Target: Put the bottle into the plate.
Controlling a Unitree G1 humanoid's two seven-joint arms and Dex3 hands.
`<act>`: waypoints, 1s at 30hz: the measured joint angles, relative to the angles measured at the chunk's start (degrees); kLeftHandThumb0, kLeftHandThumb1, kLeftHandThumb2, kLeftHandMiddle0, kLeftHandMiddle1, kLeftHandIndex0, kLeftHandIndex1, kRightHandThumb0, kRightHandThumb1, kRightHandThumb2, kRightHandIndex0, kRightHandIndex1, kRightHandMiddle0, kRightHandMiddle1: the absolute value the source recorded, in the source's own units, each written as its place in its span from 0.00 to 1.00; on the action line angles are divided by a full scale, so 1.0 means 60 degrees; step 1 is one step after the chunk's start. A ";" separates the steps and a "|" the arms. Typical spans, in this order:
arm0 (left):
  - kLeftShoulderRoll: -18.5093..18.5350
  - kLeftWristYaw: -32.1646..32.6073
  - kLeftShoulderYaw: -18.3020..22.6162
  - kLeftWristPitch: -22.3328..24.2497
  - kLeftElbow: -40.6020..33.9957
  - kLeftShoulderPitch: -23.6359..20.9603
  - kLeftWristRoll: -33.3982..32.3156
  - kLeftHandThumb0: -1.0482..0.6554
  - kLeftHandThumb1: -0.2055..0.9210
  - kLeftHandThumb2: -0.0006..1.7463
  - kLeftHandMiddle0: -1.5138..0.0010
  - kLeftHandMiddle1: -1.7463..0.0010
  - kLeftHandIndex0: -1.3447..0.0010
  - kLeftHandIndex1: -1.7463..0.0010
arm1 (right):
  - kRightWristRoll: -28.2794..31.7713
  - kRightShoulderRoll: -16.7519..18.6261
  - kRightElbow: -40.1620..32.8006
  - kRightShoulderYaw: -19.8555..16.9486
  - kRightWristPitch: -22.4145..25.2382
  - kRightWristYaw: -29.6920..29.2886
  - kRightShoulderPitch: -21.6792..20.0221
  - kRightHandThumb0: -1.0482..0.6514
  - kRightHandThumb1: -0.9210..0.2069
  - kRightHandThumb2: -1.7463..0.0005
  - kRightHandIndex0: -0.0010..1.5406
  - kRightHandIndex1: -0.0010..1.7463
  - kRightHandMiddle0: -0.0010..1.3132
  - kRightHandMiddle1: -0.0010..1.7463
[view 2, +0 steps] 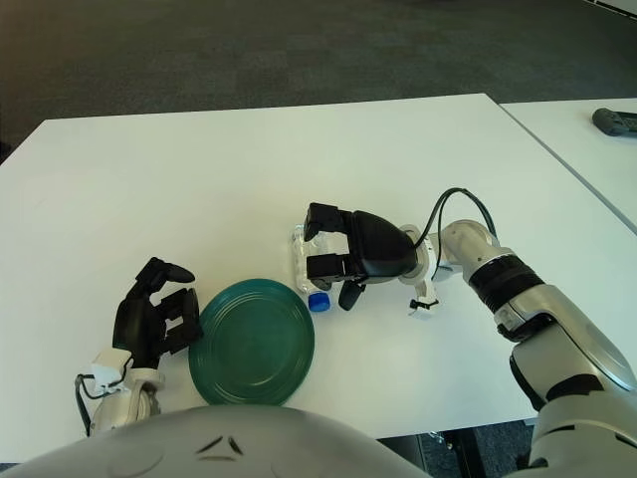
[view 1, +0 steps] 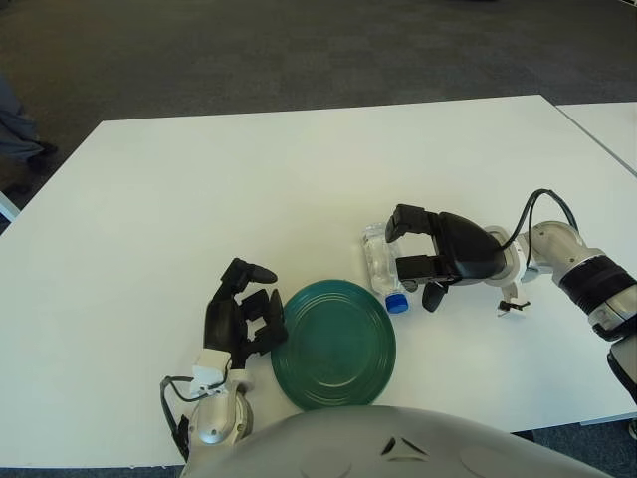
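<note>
1. Our right hand [view 1: 423,261] covers part of the clear plastic bottle with a blue cap [view 1: 380,265], so we cannot tell whether the fingers [view 1: 415,268] truly clamp it or merely lie over it.
2. Our own grey body blocks the near edge of the white table [view 1: 199,189].
3. Beyond both hands the tabletop lies bare out to its far edge.
4. The bottle lies on its side on the table under our right hand's fingers, its blue cap poking out on the side nearest us.
5. The round dark green plate [view 1: 334,344] sits just beside that cap, apart from the bottle.
6. Our left hand [view 1: 242,316] shows at the plate's left rim, fingers curled, holding nothing.
</note>
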 measured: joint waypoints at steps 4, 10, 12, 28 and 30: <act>-0.0010 0.0000 0.0020 -0.0189 0.0196 -0.0124 0.0000 0.33 0.48 0.74 0.13 0.00 0.55 0.00 | 0.0081 -0.0004 0.0093 -0.0004 -0.0103 0.0353 -0.0078 0.36 0.43 0.33 0.69 1.00 0.40 1.00; -0.0089 0.0008 0.0009 -0.0320 0.0271 -0.0217 0.0012 0.33 0.48 0.74 0.13 0.00 0.55 0.00 | 0.0860 -0.0080 0.0519 -0.0004 -0.0534 0.2705 -0.0567 0.24 0.09 0.60 0.28 0.67 0.14 0.79; -0.0139 0.0024 -0.0004 -0.0352 0.0276 -0.0224 0.0016 0.33 0.48 0.74 0.13 0.00 0.55 0.00 | 0.0949 -0.0191 0.0517 -0.0048 -0.0497 0.3405 -0.0609 0.19 0.03 0.62 0.25 0.37 0.07 0.65; -0.0196 0.0031 -0.0116 -0.0657 0.0199 -0.0131 0.0035 0.33 0.48 0.74 0.13 0.00 0.55 0.00 | 0.0486 -0.0323 0.1178 -0.0058 0.0219 0.4453 -0.0645 0.07 0.00 0.48 0.10 0.00 0.00 0.11; -0.0195 0.0031 -0.0117 -0.0657 0.0171 -0.0098 0.0035 0.33 0.48 0.74 0.13 0.00 0.55 0.00 | 0.0386 -0.0287 0.1228 -0.0029 0.0308 0.4150 -0.0650 0.06 0.00 0.48 0.09 0.00 0.00 0.09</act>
